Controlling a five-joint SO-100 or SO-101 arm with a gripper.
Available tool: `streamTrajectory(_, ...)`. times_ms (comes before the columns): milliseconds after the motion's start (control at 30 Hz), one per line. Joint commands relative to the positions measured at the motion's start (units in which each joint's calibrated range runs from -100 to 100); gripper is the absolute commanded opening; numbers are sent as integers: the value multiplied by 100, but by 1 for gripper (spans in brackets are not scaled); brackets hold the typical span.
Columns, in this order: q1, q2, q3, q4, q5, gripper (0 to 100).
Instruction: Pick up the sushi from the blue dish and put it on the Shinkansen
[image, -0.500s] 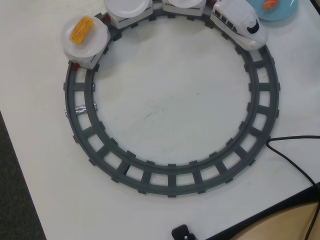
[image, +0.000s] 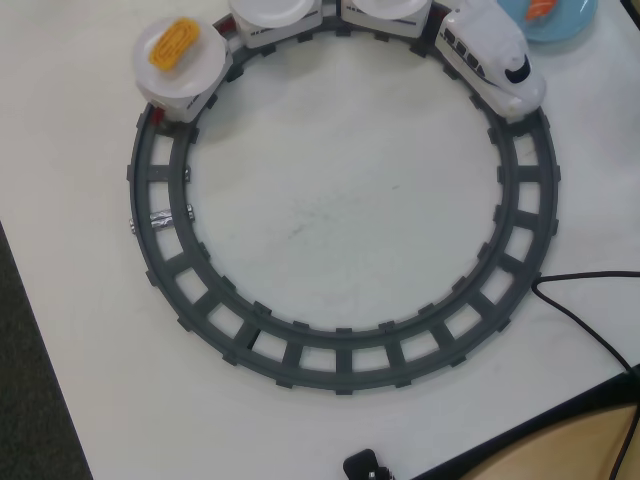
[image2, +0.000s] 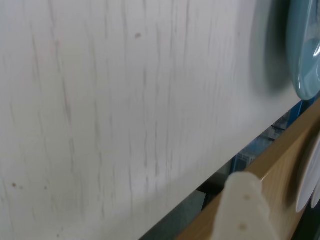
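In the overhead view the sushi (image: 541, 8), orange with white stripes, lies on the blue dish (image: 572, 26) at the top right edge, partly cut off. The Shinkansen (image: 495, 60) stands on the grey track's upper right, its nose pointing down-right. Its coupled cars (image: 275, 14) run along the top, each with a round white plate. The last car carries a yellow crinkly piece (image: 173, 45). The gripper does not show in the overhead view. The blurred wrist view shows only one pale finger (image2: 243, 200) at the bottom and the blue dish's rim (image2: 304, 50) at the top right.
The grey circular track (image: 340, 360) fills the white table (image: 330, 210). A black cable (image: 590, 320) runs over the table's right edge. A small black part (image: 365, 467) sits at the bottom. The wrist view shows a wooden surface (image2: 272, 170) beyond the table with white plates (image2: 307, 175).
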Motion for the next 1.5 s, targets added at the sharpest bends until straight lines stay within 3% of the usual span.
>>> streamTrajectory(0,-13,-68,-36,23,24,30)
streamTrajectory(367,-110,-35,-170,40,24,30)
streamTrajectory(733,-30,1593,-2720,691,24,30)
streamTrajectory(933,-22,3180,-4667,862,-18,30)
streamTrajectory(1467,-57,8658,-11256,3181,40,30)
